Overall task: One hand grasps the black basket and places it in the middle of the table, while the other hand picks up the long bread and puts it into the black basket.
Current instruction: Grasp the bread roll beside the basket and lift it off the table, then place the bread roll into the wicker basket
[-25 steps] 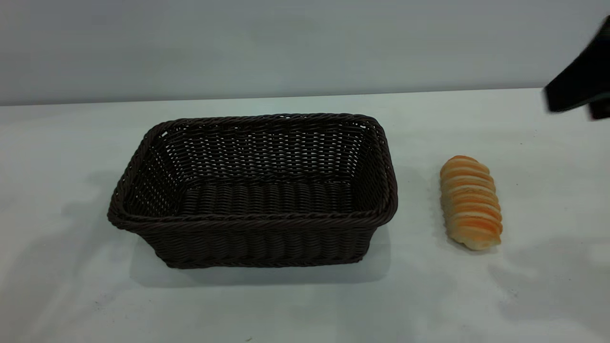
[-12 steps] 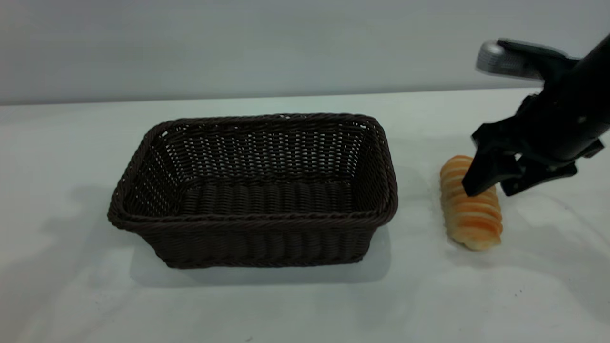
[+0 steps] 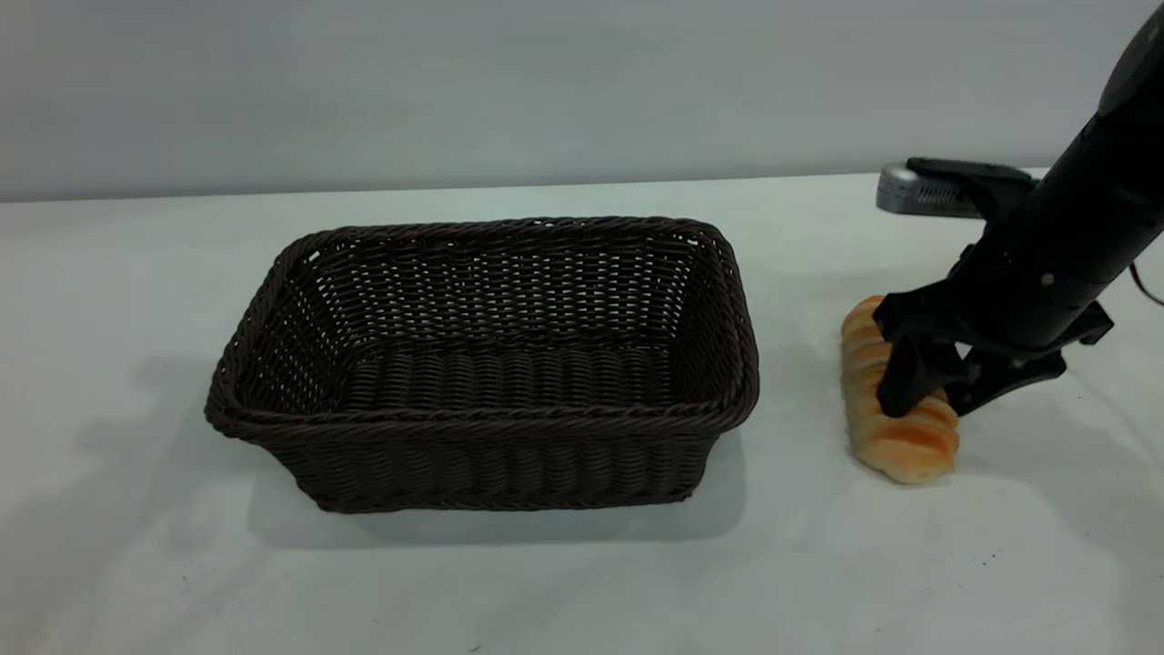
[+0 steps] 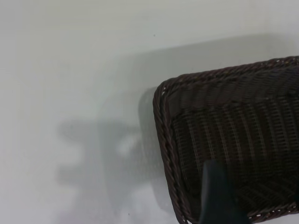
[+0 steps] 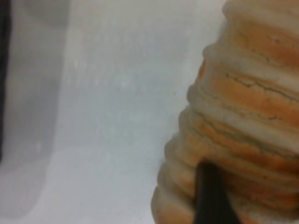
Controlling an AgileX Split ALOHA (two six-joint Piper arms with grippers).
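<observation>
On the right side of the table [image 3: 564, 591], your right gripper [image 3: 932, 387] has its fingers spread and lowered over the middle of the long bread [image 3: 896, 428], one finger over the top of the loaf and the other on the far side, so only part of the loaf's width lies between them; nothing is squeezed yet. The loaf rests flat, ridges up, just beside the black basket [image 3: 482, 364] but apart from it. The basket sits upright near the table's middle, probably so you need only a short carry. Your left gripper [image 4: 217, 198] hangs above the basket's corner; its fingers are parted.
</observation>
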